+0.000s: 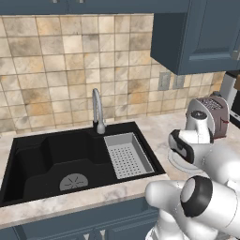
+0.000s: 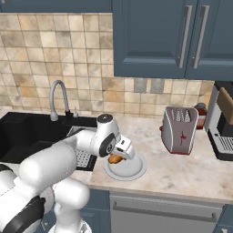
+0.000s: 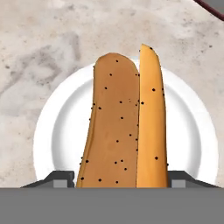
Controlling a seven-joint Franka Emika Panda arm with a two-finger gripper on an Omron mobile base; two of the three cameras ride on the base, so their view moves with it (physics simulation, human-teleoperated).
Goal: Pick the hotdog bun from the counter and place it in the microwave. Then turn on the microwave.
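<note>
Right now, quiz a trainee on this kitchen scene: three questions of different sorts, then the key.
1. True or false: the hotdog bun lies on the white plate.
2. Which appliance stands on the counter beside the plate? A) silver toaster B) blender C) kettle
3. Fill in: the gripper has its jaws ____, one finger tip on each side of the bun.

Key: 1 false; 2 A; 3 closed
</note>
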